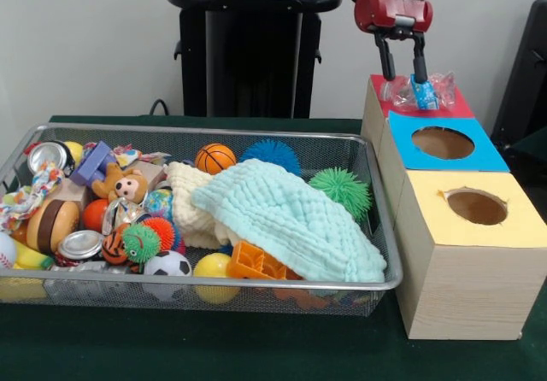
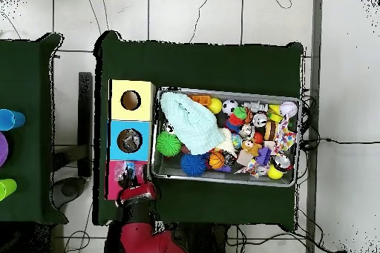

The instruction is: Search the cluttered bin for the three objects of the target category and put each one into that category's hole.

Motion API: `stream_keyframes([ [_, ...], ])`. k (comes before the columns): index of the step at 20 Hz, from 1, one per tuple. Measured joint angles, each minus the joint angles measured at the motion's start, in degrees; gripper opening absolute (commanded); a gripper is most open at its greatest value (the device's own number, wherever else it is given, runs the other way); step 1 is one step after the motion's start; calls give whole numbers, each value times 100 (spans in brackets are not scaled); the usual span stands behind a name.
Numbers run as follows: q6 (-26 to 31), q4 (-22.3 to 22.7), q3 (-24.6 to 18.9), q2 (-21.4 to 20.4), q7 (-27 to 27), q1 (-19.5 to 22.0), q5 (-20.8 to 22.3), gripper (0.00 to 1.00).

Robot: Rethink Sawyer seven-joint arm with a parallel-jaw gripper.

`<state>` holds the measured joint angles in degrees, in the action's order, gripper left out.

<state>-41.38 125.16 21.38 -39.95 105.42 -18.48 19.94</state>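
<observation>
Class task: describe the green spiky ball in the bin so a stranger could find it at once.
Start at the wire mesh bin and go to its end nearest the three boxes. The green spiky ball sits there beside the pale mint cloth. Its neighbouring spiky ball is blue.

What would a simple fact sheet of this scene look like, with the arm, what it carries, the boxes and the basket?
arm: red gripper above the red-topped box, fingers either side of the bottle
carried item: crumpled clear plastic bottle with a blue label, lying on the red top
boxes: a row of three, red, blue and yellow, beside the basket
holes: round holes visible in blue and yellow
basket: wire mesh basket full of balls, cans, toys
on top: pale green cloth
</observation>
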Motion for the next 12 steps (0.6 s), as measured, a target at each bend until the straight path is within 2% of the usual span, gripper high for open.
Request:
stream_keyframes([
  [12,1,-84,-75,12,0,1,2,100],
])
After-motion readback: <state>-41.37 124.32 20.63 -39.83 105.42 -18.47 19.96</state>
